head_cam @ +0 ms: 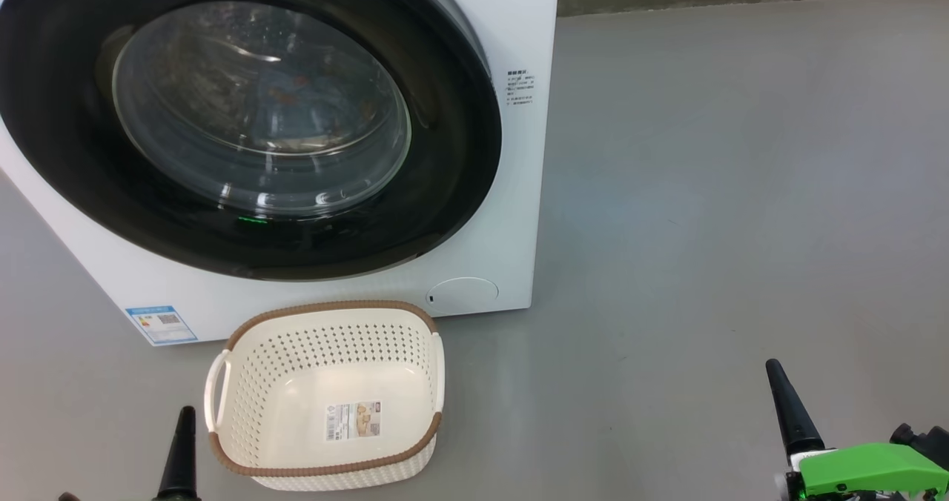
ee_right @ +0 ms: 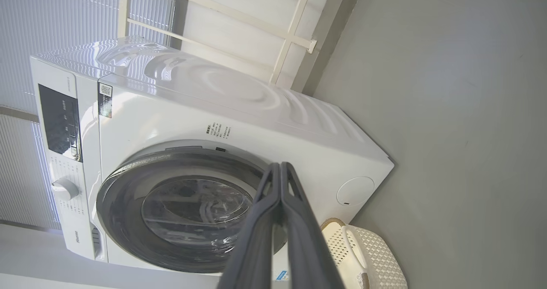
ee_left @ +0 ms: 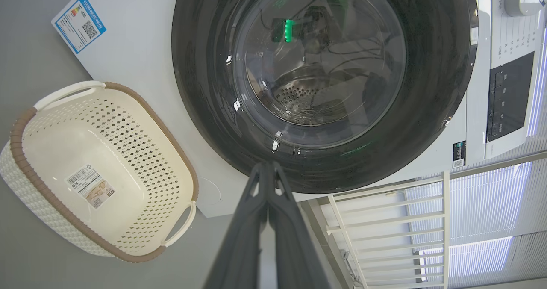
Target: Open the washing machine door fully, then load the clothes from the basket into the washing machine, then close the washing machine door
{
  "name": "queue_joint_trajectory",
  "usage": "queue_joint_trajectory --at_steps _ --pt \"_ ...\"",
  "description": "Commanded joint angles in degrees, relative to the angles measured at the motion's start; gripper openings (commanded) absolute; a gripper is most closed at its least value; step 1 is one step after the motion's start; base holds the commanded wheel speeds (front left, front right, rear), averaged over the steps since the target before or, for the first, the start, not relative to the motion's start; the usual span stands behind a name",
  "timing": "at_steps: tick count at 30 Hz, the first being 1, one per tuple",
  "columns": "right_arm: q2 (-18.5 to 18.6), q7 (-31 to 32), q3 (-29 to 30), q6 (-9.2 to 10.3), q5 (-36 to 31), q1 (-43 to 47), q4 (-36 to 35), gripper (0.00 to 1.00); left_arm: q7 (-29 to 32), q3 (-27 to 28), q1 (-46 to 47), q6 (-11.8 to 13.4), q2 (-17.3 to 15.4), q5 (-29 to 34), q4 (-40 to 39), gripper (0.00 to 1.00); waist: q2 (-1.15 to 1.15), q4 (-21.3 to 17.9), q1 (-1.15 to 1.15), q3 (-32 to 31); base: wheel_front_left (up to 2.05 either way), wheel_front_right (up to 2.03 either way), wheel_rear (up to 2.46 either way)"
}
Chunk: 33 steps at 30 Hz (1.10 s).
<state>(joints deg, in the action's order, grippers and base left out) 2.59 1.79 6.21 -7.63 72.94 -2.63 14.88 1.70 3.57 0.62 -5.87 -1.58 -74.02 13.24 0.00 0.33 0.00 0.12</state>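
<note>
The left gripper [ee_left: 268, 166] is holding its 2 fingers pressed together, gripping nothing and touching nothing. The right gripper [ee_right: 280, 166] is showing its 2 fingers together too, likewise free. The washing machine door [head_cam: 245, 123] is sitting closed on the washing machine [head_cam: 519, 190], with the clothes [head_cam: 296, 104] showing faintly behind its glass. The basket [head_cam: 326, 310] is standing on the floor [head_cam: 704, 227] just before the machine, its bare bottom showing.

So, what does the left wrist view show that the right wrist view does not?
Left wrist view: the inside of the cream-white perforated plastic basket with its paper sticker, and the shut left gripper. Right wrist view: the side of the white washing machine, and the shut right gripper. Both: the round black-rimmed glass door, closed, and the dark control panel.
</note>
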Motion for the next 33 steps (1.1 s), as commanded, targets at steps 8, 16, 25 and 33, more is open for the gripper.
queue_joint_trajectory --at_steps 8,16,25,33 --pt "0.3 1.55 -0.55 0.09 6.62 -2.85 -1.19 0.0 1.7 2.05 3.43 -0.99 -1.08 -6.09 -0.41 0.0 0.0 -0.1 0.0 0.02 0.0 0.0 0.0" --pt "0.29 2.9 -0.18 0.11 12.01 -3.15 -1.05 0.0 3.02 2.43 4.34 -1.26 -1.17 -11.25 0.12 0.0 0.0 -0.2 0.0 0.03 0.0 0.0 0.0" --pt "0.29 4.26 0.19 0.13 17.42 -3.45 -0.9 0.0 4.34 2.81 5.27 -1.53 -1.27 -16.44 0.65 0.0 0.0 -0.3 0.0 0.05 0.0 0.0 0.0" --pt "0.29 4.71 0.31 0.14 19.22 -3.56 -0.86 0.0 4.78 2.94 5.57 -1.61 -1.3 -18.16 0.82 0.0 0.0 -0.33 0.0 0.06 0.0 0.0 0.0"
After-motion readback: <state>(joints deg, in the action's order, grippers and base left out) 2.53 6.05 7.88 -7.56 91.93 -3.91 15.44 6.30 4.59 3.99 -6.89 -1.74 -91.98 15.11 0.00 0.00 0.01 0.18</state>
